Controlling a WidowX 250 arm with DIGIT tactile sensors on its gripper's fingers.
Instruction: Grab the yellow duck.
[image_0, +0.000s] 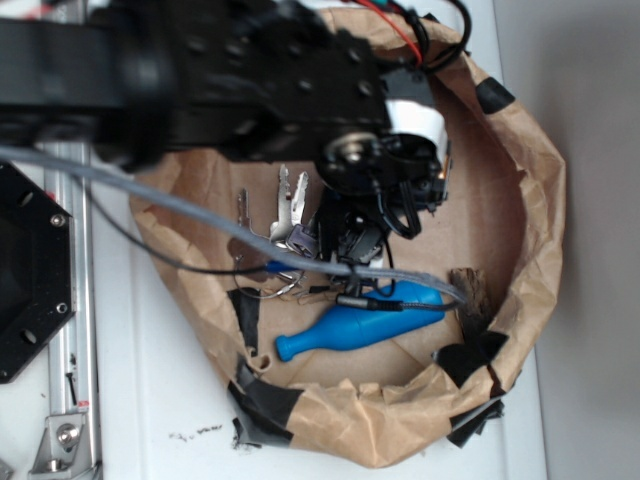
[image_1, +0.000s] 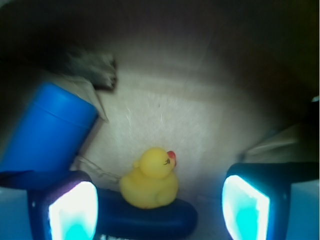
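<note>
Below, the yellow duck (image_1: 150, 180) sits between the spread-apart gripper (image_1: 159, 207) fingers (ungrasped).

Lab / robot test bench, not a home. Evidence: black robot arm (image_0: 200, 70) w/ exposed red + grey cables, bolted beside a slotted aluminium rail (image_0: 70, 330) and a black hex mounting plate (image_0: 30, 270) on a plain white tabletop (image_0: 160, 420). Makeshift pen: brown paper wall (image_0: 520, 150) patched w/ black tape (image_0: 265, 400), cardboard floor inside. Contents are test props, mixed & unrelated: keys (image_0: 290, 215), blue bottle-shaped toy (image_0: 355, 328). Wrist cam view = same cardboard floor, paper wall behind.
</note>
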